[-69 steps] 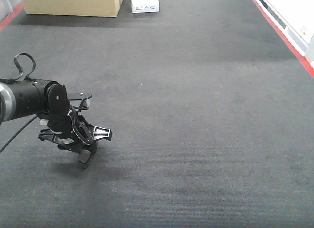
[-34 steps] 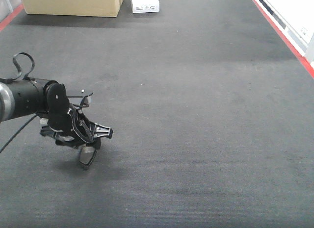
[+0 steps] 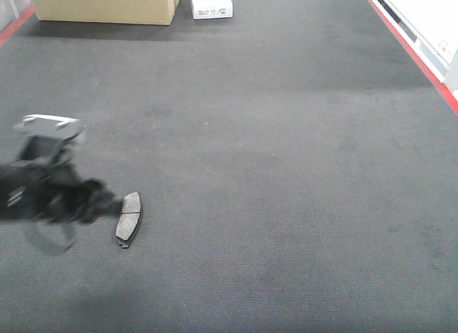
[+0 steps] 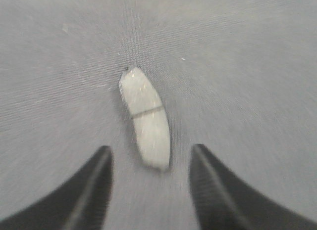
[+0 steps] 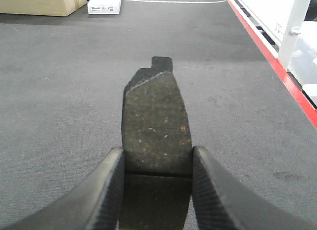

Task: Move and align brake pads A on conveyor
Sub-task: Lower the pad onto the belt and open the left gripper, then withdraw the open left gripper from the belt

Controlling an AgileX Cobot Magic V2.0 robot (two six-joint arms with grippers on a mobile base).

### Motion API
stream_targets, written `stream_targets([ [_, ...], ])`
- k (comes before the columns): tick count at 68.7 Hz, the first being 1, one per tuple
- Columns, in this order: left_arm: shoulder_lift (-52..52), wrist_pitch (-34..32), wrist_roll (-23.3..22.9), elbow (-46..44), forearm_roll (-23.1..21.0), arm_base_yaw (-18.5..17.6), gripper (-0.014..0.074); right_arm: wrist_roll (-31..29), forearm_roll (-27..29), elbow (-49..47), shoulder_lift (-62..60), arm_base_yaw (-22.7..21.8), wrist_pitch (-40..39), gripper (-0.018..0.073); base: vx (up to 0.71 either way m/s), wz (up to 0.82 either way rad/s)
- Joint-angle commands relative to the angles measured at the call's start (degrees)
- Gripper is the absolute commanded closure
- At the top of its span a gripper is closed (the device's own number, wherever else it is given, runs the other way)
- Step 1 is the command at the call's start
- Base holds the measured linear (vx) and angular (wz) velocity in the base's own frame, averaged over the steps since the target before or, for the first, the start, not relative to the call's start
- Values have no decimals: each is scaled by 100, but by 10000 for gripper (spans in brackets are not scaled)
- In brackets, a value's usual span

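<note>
Resting flat on the conveyor (image 3: 286,168), one brake pad (image 3: 129,218) lay free of the left end effector (image 4: 151,151) — a second brake pad (image 5: 156,111) sat clamped in the right end effector (image 5: 157,158).
The left jaws were rising partly open away from the lying pad, touching neither edge, so the belt alone carried it, groove up. The right fingers (image 5: 106,190) pinched their pad by its long edges, flat and pointing ahead — probably held that way so it could be laid in line with the first.
</note>
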Motion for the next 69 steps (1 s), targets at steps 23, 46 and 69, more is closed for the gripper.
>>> stream_targets([
  [23, -3340, -381, 244, 1236, -40, -28, 604, -44, 5, -179, 40, -30, -537, 564, 0, 0],
  [46, -5125, -544, 372, 1770, -35, -28, 603, -44, 5, -179, 40, -30, -537, 564, 0, 0],
  [69, -5699, -920, 372, 2073, -35, -28, 603, -44, 5, -179, 40, -30, -548, 564, 0, 0],
])
